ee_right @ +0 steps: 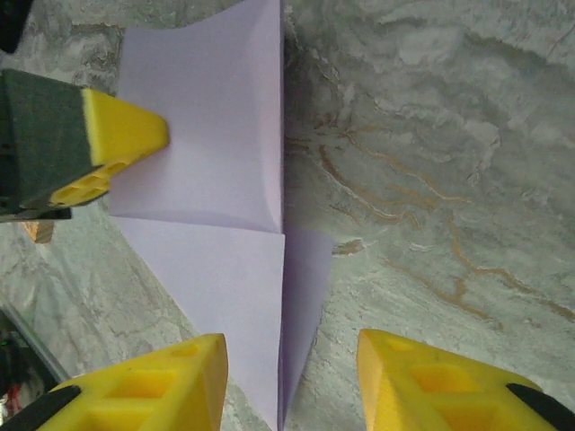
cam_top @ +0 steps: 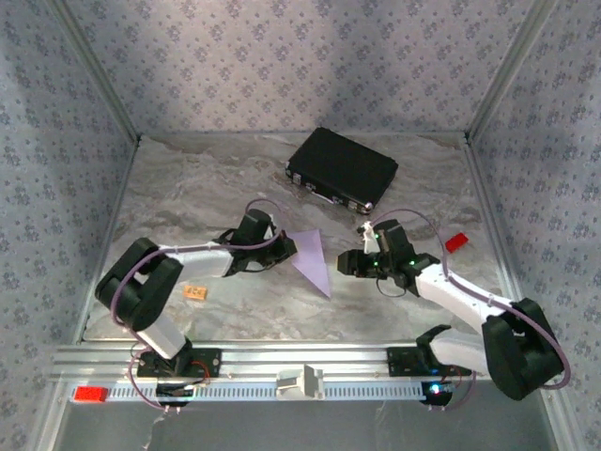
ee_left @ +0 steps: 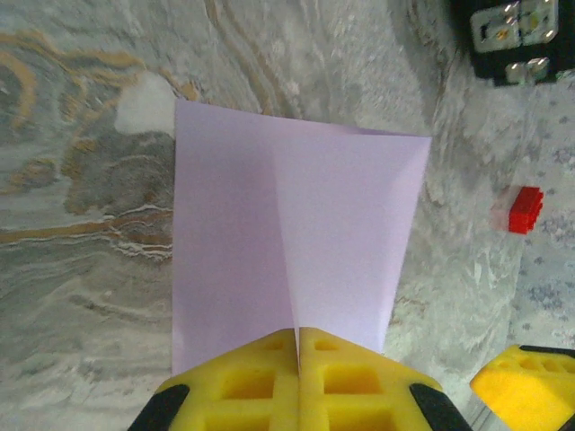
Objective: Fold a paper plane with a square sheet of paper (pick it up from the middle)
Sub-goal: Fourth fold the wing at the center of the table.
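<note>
The lilac sheet of paper point(cam_top: 311, 256) lies on the marble table, folded into a pointed paper plane shape with a centre crease. My left gripper point(cam_top: 283, 246) sits at its left edge. In the left wrist view the yellow fingers point(ee_left: 269, 377) are pressed together, shut above the near end of the paper point(ee_left: 296, 224) at its crease. My right gripper point(cam_top: 350, 264) is just right of the sheet. In the right wrist view it point(ee_right: 292, 364) stands open, with the paper's pointed tip point(ee_right: 296, 296) between its fingers, touching neither. The left gripper's fingertip point(ee_right: 117, 139) shows over the paper.
A black case point(cam_top: 342, 169) lies at the back, beyond the paper. A small red block point(cam_top: 456, 241) sits to the right of my right gripper. A small tan block point(cam_top: 194, 292) lies near the left arm. Patterned walls close in the table.
</note>
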Tool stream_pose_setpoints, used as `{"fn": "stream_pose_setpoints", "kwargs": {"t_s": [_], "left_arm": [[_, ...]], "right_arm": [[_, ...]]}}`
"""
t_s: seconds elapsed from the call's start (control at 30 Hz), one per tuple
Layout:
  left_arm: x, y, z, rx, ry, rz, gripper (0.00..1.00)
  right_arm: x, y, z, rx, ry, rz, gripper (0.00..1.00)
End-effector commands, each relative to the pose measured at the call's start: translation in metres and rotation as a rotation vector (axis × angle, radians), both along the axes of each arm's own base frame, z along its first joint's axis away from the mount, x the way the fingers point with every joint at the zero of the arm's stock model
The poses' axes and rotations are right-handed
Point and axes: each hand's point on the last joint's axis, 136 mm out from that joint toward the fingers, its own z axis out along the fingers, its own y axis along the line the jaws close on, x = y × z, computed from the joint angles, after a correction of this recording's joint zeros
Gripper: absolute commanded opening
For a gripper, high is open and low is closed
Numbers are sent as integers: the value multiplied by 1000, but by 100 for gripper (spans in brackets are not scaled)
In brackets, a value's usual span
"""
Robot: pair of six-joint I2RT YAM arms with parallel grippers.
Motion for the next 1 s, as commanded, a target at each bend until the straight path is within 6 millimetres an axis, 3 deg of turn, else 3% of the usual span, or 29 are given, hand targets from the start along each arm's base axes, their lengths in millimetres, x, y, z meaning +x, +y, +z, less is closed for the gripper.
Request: {"fn": "stream_pose_setpoints", "kwargs": {"t_s": [0.0, 0.17, 0.23, 0.43, 0.6, 0.97], "left_arm": [[-1, 17, 1, 64, -25, 49, 3], [-3, 27, 3, 100, -28, 87, 3], [-3, 23, 5, 91, -30, 83, 4], [0, 1, 11, 60, -33, 22, 8], [5, -14, 8, 36, -12, -6, 9], [5, -15, 6, 22, 6, -1, 13]], "right_arm": [[6, 0, 9, -78, -100, 20, 44], [4, 18, 18, -167, -279, 104, 47], [3, 27, 20, -210, -393, 134, 58], [-9, 45, 17, -364, -673, 293, 56], [-17, 49, 2, -454, -706, 362, 54], [-19, 73, -20, -563, -768, 407, 50]]}}
